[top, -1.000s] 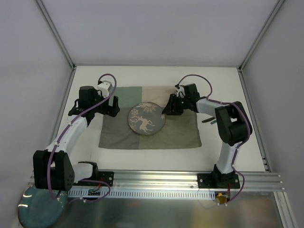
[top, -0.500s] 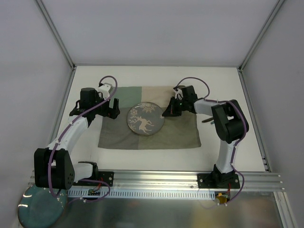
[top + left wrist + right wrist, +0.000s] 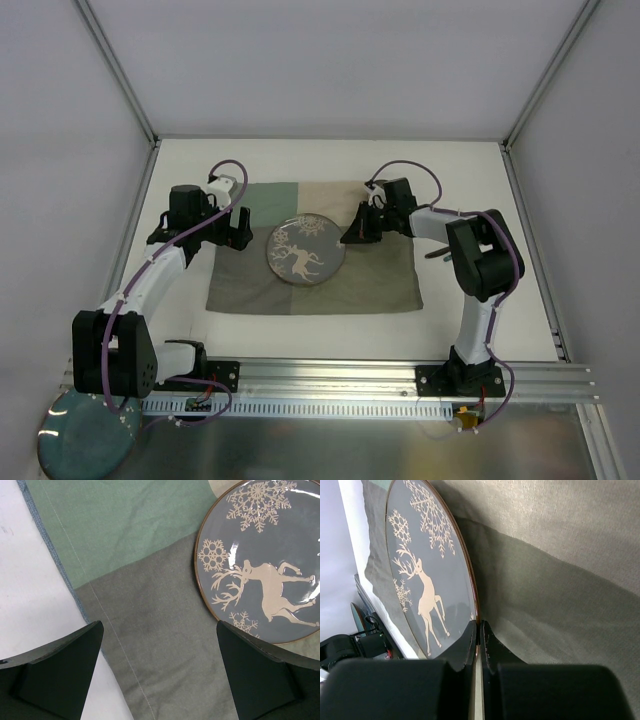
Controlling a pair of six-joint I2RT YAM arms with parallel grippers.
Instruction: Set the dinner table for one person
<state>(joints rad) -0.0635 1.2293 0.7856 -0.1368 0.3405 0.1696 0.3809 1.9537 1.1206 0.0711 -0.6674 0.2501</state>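
Pinching the thin rim of the plate with my right gripper squeezed tight, left gripper spread wide nearby, I think it is hard, slippery and breakable, lying on the mat on the dinner table

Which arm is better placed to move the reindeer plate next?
Right: the right claw is shut on the plate at its rim, while the left claw hangs open above the cloth mat beside it.
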